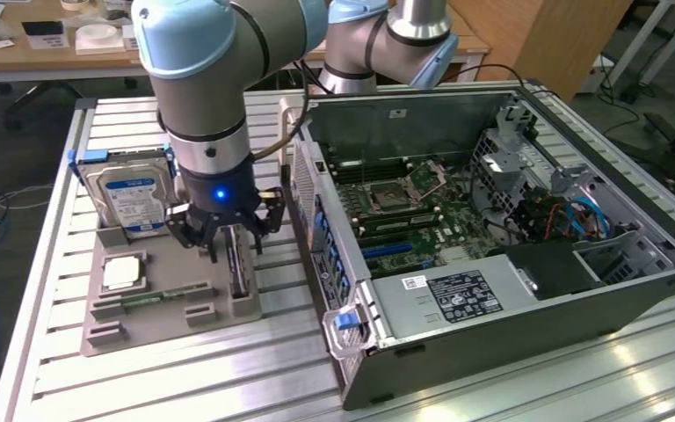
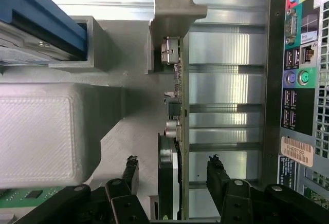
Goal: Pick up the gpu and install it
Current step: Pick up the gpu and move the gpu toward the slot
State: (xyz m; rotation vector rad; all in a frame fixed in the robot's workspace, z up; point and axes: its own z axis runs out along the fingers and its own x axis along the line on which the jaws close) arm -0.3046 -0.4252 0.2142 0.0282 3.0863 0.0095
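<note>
End effector (image 2: 173, 160) wide open astride the upright gpu (image 2: 165, 179), fingers (image 2: 218, 176) clear of it.

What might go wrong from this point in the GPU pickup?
The open fingers straddle the thin gpu standing on edge in its grey holder; closing off-centre might tilt it in the slot. The computer case wall stands close beside, so a lift might clip it.

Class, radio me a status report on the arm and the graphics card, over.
Tool open, straddling dark thin circuit card with silvery bracket, not touching. Card upright in grey plastic holder. Open computer case alongside.
</note>
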